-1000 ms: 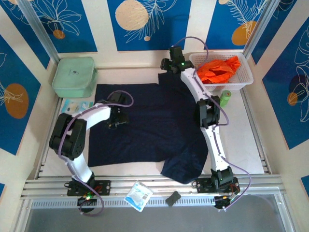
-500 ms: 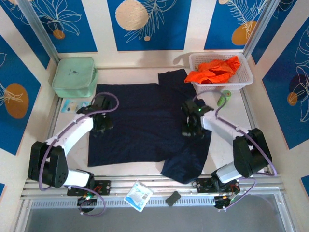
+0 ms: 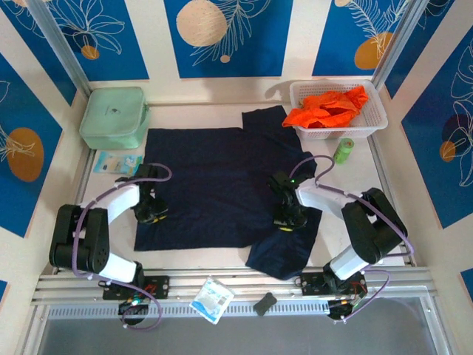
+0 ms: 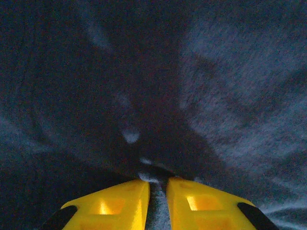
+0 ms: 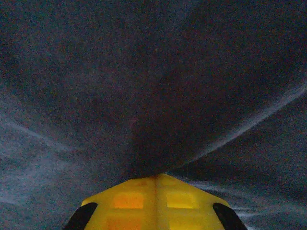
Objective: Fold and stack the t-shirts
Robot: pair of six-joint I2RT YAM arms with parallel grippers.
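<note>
navy t-shirt [image 3: 214, 185] spread flat, orange t-shirt [image 3: 325, 109] crumpled in basket [image 3: 318, 133]

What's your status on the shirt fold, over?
Left gripper jaws closing on navy t-shirt near left edge. Right gripper jaws shut on its right side. Shirt spread, unfolded. Orange t-shirt in basket, not in the way.

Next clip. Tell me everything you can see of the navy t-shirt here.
The navy t-shirt is plain, nearly black soft cloth, spread mostly flat on the table and lightly wrinkled. One sleeve points toward the far right; another part bunches at the near right edge. The left tool is closing on its near left part and the right tool is shut on its near right side. In the wrist views the cloth puckers toward the yellow fingers.
</note>
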